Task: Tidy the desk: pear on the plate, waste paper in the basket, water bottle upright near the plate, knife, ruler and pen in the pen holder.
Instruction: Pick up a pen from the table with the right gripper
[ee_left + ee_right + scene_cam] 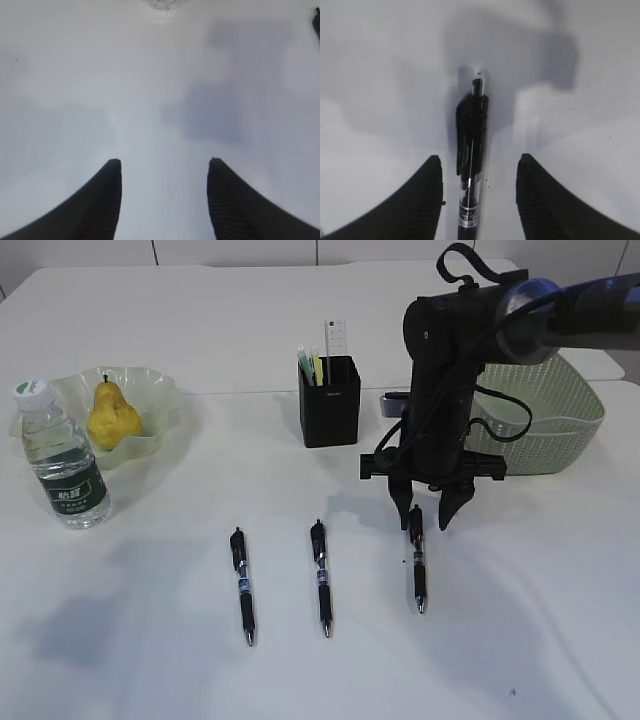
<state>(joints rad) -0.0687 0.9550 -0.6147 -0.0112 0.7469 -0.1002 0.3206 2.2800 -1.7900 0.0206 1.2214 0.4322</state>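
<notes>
The pen [471, 150] under the right tool [427, 517] is black with a clip and click button at its top end and a clear band with a printed label lower down; it lies flat on the white tabletop [520, 620], right of centre in the lower half of the exterior view, its upper end between the tool's two dark ribbed fingers [427, 192], which stand apart on either side without touching it; two more pens, a middle pen [320, 575] and a left pen [242, 585], lie parallel to it toward the left; the black pen holder [330, 405] stands upright at upper centre with pale sticks and a clear ruler [335, 340] rising from it; the sage green basket [545, 425] sits at right behind the arm; at left, the yellow pear [112, 415] rests in the wavy green plate [160, 390], with the water bottle [65, 455] upright just beside it; the left tool [164, 170] hangs spread open over bare tabletop, holding nothing.
</notes>
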